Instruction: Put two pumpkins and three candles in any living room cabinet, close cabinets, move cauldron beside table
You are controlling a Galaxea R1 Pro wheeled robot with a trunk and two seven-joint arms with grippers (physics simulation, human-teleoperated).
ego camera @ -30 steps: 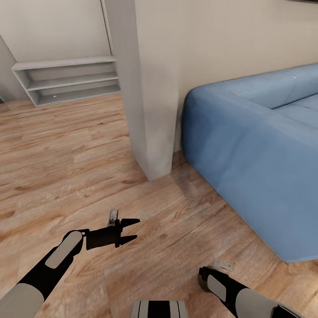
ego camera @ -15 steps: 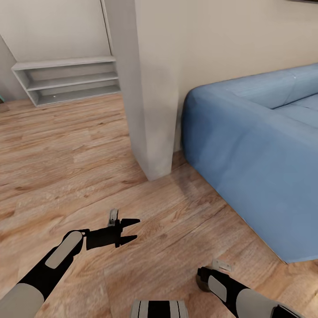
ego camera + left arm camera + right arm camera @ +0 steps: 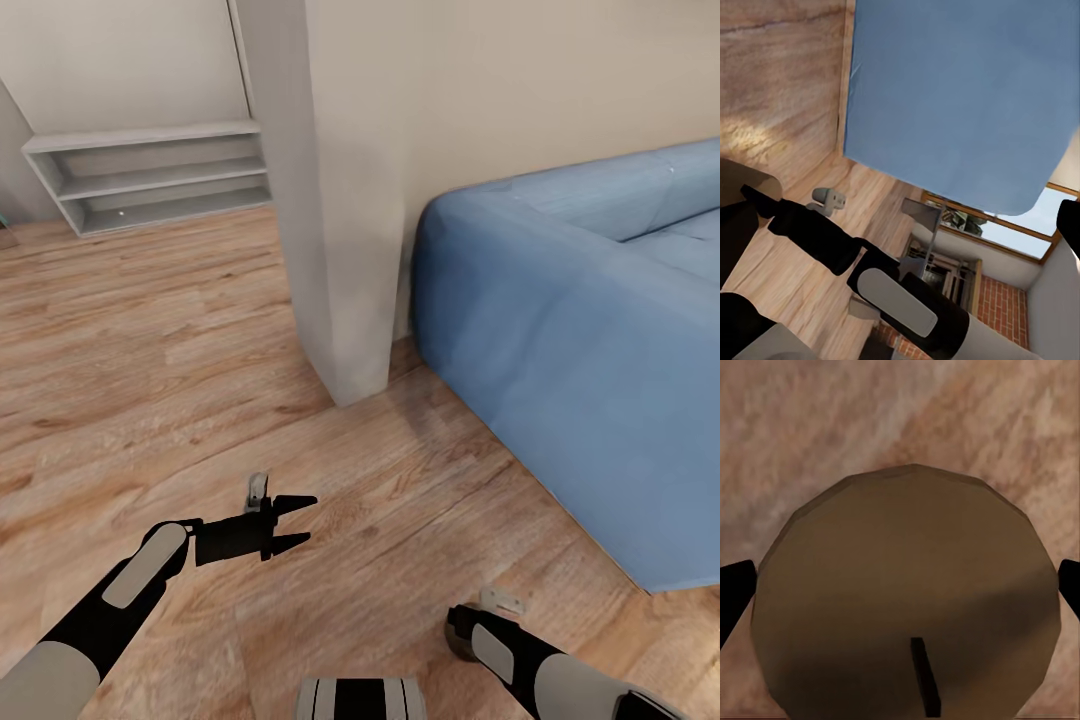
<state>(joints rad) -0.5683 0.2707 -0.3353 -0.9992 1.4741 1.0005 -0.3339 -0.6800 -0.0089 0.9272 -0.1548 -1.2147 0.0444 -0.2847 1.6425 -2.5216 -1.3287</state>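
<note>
Candle (image 3: 907, 592) sits square between the right gripper's (image 3: 900, 585) spread fingertips, wick end toward the wrist camera, jaws flanking its sides; grip unconfirmed. Left gripper (image 3: 290, 522) hangs open and empty above floorboards (image 3: 150, 350), sofa (image 3: 580, 380) right.

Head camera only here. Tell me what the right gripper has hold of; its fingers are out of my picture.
Observer: A stubby tan-beige cylindrical candle, wick towards the camera, sits between the right gripper's black fingers.
Operator: Say whether they touch it.
Observer: Both fingers lie against its sides, above the wooden floor.
Operator: Report what's beyond the sofa.
Observer: The left wrist view shows a bright window past the blue fabric sofa.
</note>
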